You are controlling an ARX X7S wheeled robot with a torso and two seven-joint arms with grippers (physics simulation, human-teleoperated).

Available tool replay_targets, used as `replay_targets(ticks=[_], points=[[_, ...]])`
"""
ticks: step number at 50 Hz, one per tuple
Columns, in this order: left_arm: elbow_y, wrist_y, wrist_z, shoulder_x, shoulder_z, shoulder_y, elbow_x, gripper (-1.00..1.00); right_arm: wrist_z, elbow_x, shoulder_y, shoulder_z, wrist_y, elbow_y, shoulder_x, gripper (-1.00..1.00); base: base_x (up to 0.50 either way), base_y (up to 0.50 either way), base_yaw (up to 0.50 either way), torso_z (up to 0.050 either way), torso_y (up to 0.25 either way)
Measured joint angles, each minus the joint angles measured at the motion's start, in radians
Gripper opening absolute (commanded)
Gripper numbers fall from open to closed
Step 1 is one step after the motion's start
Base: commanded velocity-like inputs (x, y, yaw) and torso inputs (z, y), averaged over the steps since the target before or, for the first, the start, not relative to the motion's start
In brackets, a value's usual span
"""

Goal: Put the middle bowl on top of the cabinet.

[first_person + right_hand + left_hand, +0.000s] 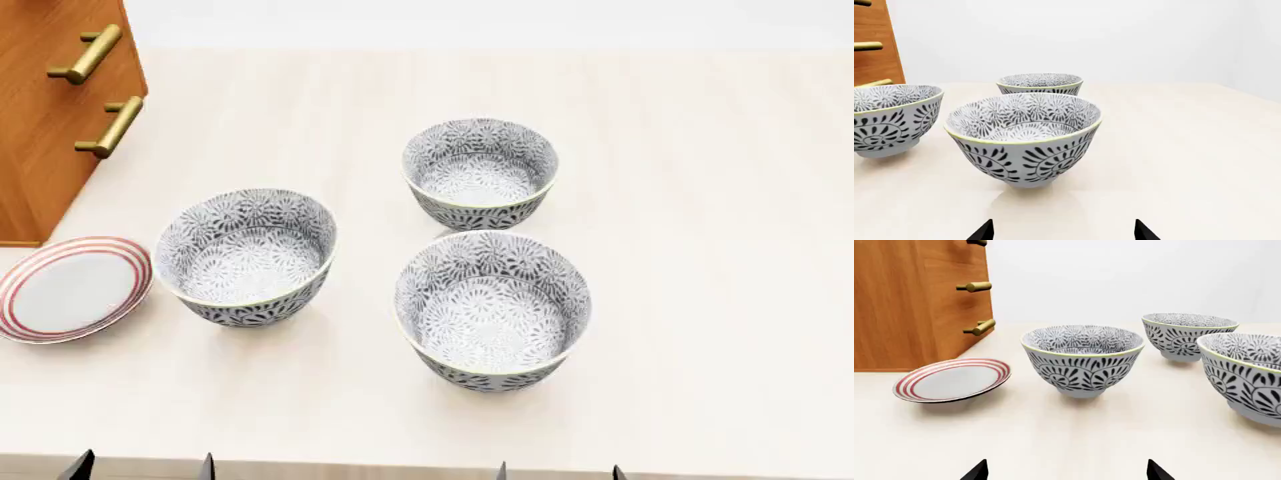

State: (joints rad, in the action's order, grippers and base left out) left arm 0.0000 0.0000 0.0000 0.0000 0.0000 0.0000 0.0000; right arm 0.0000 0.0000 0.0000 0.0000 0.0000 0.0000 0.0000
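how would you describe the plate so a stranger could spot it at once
Find the tall orange-brown wooden cabinet with brass handles at the left side of the table in the head view. Just in front of its near corner lies the plate, beside a patterned bowl. It is the only flat dish, white with red rings; its neighbours are deep, with grey-and-white floral patterns.
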Motion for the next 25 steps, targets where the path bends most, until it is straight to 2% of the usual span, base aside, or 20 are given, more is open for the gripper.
replay_targets(ticks=[25], points=[[0.026,0.029,-0.093,-0.066,0.074,0.002,0.018,1.0,0.091,0.035,-0.013,-0.059,0.038,-0.092,0.049,1.0,0.0,0.0,0.0,0.0,0.0]])
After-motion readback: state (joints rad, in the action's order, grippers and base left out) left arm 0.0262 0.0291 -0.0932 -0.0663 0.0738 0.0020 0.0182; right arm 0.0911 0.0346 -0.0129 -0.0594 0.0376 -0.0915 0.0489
